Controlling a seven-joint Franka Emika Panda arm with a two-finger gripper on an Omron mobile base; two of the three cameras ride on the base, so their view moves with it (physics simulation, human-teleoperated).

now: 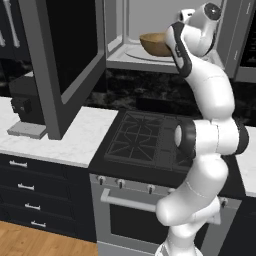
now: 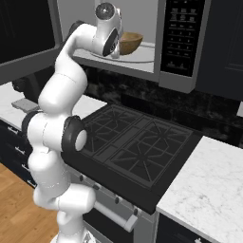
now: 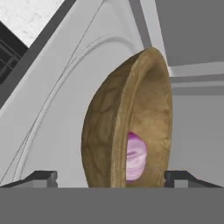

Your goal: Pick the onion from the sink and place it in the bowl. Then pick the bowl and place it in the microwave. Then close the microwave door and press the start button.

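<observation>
The tan wooden bowl (image 1: pixel 152 44) sits on the round turntable plate (image 2: pixel 140 56) inside the open microwave (image 2: pixel 142 19). In the hand view the bowl (image 3: pixel 131 127) appears rolled on its side, with the purple onion (image 3: pixel 135 157) lying inside it. My gripper (image 3: pixel 111 177) is open, its two fingertips (image 3: pixel 43 177) spread wide on either side of the bowl's near edge. The microwave door (image 1: pixel 65 60) swings out wide to the left. The dark control panel (image 2: pixel 182 33) is to the right of the cavity. The sink is out of view.
Below the microwave lies a black gas cooktop (image 1: pixel 145 140) over an oven with knobs (image 1: pixel 125 200). White marble counter (image 1: pixel 75 135) runs left, with a dark appliance (image 1: pixel 25 105) behind the door. More counter (image 2: pixel 209 190) lies to the right.
</observation>
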